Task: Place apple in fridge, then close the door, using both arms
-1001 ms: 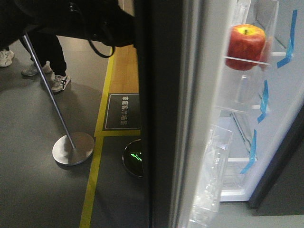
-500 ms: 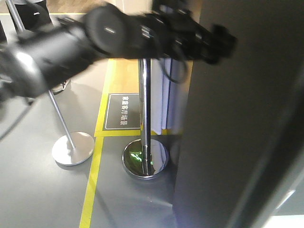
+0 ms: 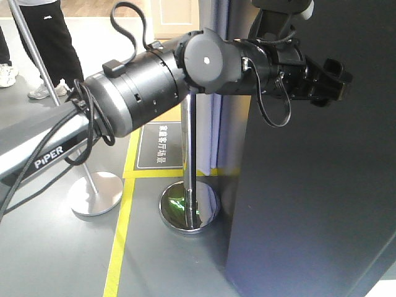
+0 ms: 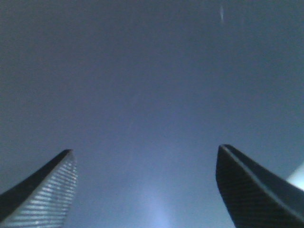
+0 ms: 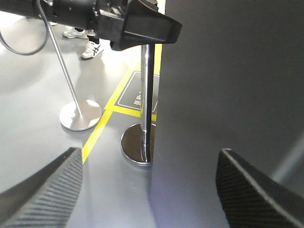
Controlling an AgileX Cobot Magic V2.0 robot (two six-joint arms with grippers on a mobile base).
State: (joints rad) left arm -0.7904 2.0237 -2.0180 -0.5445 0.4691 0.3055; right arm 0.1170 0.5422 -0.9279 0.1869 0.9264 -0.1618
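Observation:
The door (image 3: 309, 185) shows its flat dark grey outside and fills the right of the front view. No white fridge interior shows, and the apple is hidden. My left arm (image 3: 142, 93) reaches across from the left, and the left gripper (image 3: 331, 77) is at the door's upper face. In the left wrist view this gripper (image 4: 146, 148) is open and empty, with the door (image 4: 152, 71) filling the whole frame close up. The right gripper (image 5: 149, 150) is open and empty, facing the door (image 5: 228, 85) near its left edge, with the left gripper (image 5: 142, 26) above.
A chrome barrier post (image 3: 189, 161) stands just left of the door's edge, and a second post's base (image 3: 93, 192) lies farther left. A yellow floor line (image 3: 120, 241) and a dark floor sign (image 3: 159, 145) lie between them. A person (image 3: 49, 37) stands at the back left.
The door has swung round, from showing its white inside and the apple on a shelf to showing its dark outside. My left arm swept in from the left against it.

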